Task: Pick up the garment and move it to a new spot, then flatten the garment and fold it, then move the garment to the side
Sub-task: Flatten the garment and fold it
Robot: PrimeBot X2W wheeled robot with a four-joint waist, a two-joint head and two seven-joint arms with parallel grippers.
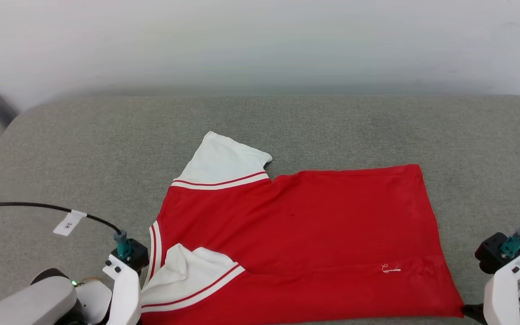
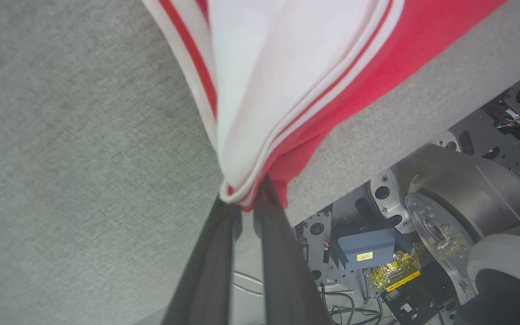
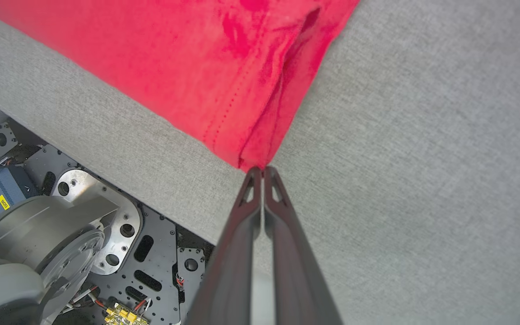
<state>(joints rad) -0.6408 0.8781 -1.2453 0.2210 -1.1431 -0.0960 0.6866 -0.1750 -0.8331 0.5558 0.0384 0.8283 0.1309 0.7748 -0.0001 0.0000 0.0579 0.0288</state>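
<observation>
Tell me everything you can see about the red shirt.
The shirt is soft red fabric with white sleeves edged in red-and-white stripes, lying mostly flat on the grey cushion, plain side up. The far sleeve spreads out; the near sleeve folds onto the body. The left tool pinches its near sleeve-side corner, the right tool its near hem corner.

You have one legible marking: a yellow sticker (image 2: pixel 364 256) reading "800", on the blue-grey box (image 2: pixel 363 243) seen below the garment (image 2: pixel 287 67) in the left wrist view. The white tag (image 1: pixel 69 223) on the cable (image 1: pixel 39 206), left of the garment, carries print too small to read. The small white stitching (image 1: pixel 391 269) on the garment is illegible.
</observation>
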